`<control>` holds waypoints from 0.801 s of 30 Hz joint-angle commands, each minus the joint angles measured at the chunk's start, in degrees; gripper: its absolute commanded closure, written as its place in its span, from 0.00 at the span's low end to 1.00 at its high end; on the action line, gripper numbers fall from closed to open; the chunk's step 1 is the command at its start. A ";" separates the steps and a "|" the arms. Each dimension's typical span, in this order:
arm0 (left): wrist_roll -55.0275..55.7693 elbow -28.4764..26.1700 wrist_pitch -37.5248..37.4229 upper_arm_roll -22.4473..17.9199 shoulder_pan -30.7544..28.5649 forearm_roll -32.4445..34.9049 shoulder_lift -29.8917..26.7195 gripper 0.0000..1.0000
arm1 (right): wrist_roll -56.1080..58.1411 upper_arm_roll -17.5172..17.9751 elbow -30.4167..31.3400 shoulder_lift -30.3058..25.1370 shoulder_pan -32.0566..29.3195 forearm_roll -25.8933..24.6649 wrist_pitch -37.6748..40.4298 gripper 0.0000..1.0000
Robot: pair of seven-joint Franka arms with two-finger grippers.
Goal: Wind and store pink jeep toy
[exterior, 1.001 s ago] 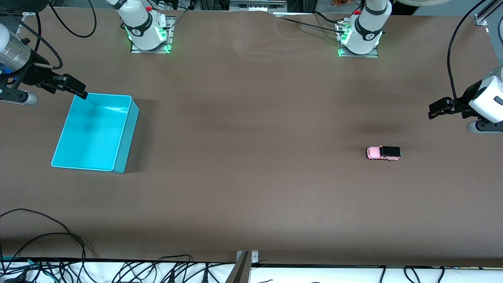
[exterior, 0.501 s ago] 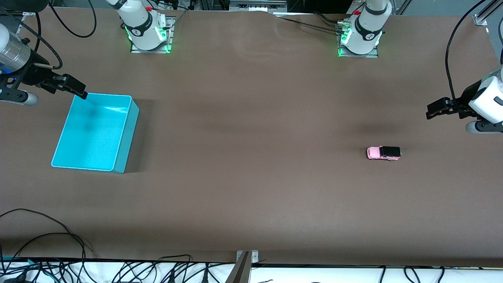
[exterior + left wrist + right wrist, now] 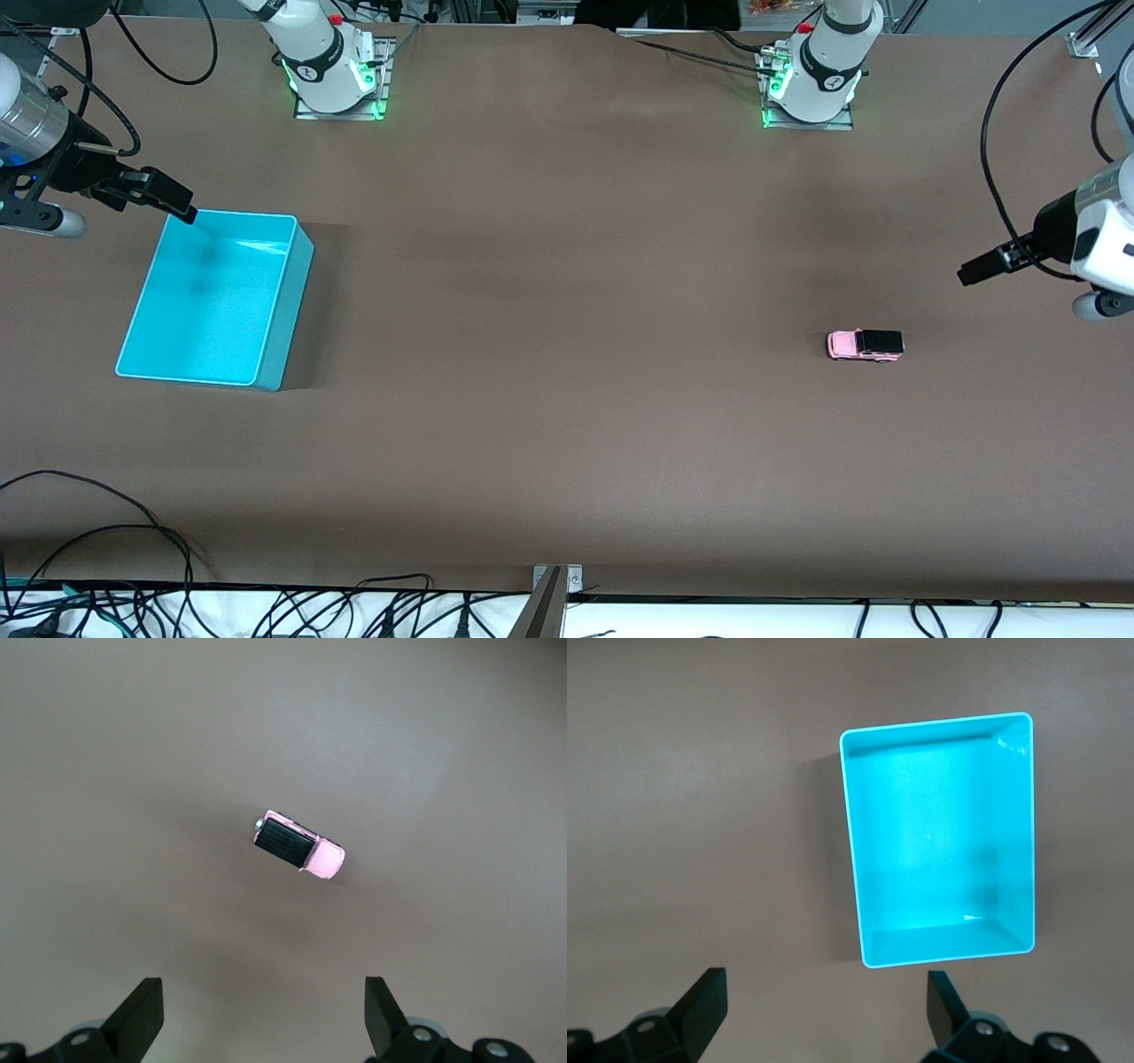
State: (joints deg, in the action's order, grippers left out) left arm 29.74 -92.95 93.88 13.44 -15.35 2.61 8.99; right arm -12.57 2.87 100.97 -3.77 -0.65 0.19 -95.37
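The pink jeep toy [image 3: 865, 345] stands on its wheels on the brown table, toward the left arm's end; it is pale pink with a black rear top. It also shows in the left wrist view [image 3: 299, 847]. My left gripper [image 3: 973, 271] hangs open and empty over bare table, apart from the jeep and toward the table's end; its jaws stand wide in the left wrist view [image 3: 263, 1014]. My right gripper [image 3: 182, 209] is open and empty over the corner of the empty cyan bin [image 3: 283, 301]. The right wrist view shows the bin [image 3: 849, 842] and the open gripper [image 3: 826, 1005].
The two arm bases [image 3: 332, 71] [image 3: 811, 75] stand along the table's farthest edge. Loose cables [image 3: 133, 532] and a metal bracket [image 3: 551, 589] lie at the edge nearest the camera. Brown tabletop stretches between bin and jeep.
My left gripper has turned at the wrist and shifted slightly; its fingers now line up as one in the front view. The jeep, the bin and the right arm have not moved.
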 commanded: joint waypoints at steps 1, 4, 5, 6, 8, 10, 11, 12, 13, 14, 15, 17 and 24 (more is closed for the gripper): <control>11.28 3.12 -0.54 -0.26 0.33 -0.59 4.28 0.00 | 0.96 -0.06 -0.87 -0.19 -0.22 -0.28 0.97 0.00; 17.35 3.12 0.51 -0.26 0.33 -0.41 5.60 0.00 | 0.96 -0.06 -0.87 -0.19 -0.22 -0.28 1.06 0.00; 19.46 3.12 1.21 -0.26 0.33 -0.32 5.86 0.00 | 0.96 -0.06 -0.87 -0.19 -0.22 -0.28 0.98 0.00; 21.39 3.03 2.08 -0.17 0.33 -0.06 6.21 0.00 | 0.96 -0.06 -0.87 -0.19 -0.14 -0.28 1.06 0.00; 25.78 2.95 3.32 -0.09 0.33 0.73 6.92 0.00 | 1.05 -0.06 -0.87 -0.19 -0.22 -0.28 1.06 0.00; 30.18 2.95 3.67 0.00 0.41 1.43 8.23 0.00 | 0.97 -0.06 -0.87 -0.19 -0.22 -0.28 1.06 0.00; 32.38 2.95 3.76 0.00 0.41 1.78 8.85 0.00 | 0.96 -0.06 -0.87 -0.19 -0.22 -0.28 1.06 0.00; 34.31 2.95 3.85 0.09 0.50 2.31 9.38 0.00 | 0.96 -0.06 -0.87 -0.19 -0.22 -0.28 0.98 0.00; 36.25 2.86 4.37 0.09 0.50 2.75 9.90 0.00 | 0.96 -0.06 -0.87 -0.19 -0.22 -0.28 0.97 0.00; 38.01 2.68 5.07 0.09 0.76 2.84 10.26 0.00 | 0.96 -0.06 -0.78 -0.19 -0.22 -0.28 1.06 0.00; 45.25 2.07 7.69 0.00 1.20 2.84 12.35 0.00 | 0.96 -0.06 -0.78 -0.19 -0.22 -0.28 1.06 0.00; 47.86 2.07 8.24 0.00 1.29 3.28 13.33 0.00 | 0.96 -0.06 -0.78 -0.19 -0.22 -0.28 1.06 0.00; 58.05 1.46 11.31 0.09 1.56 4.86 16.76 0.00 | 0.96 -0.06 -0.87 -0.19 -0.22 -0.28 1.06 0.00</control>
State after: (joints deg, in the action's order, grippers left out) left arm 78.24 -92.37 102.56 13.47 -14.59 5.11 21.72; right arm -12.56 2.86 100.96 -3.77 -0.66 0.19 -95.33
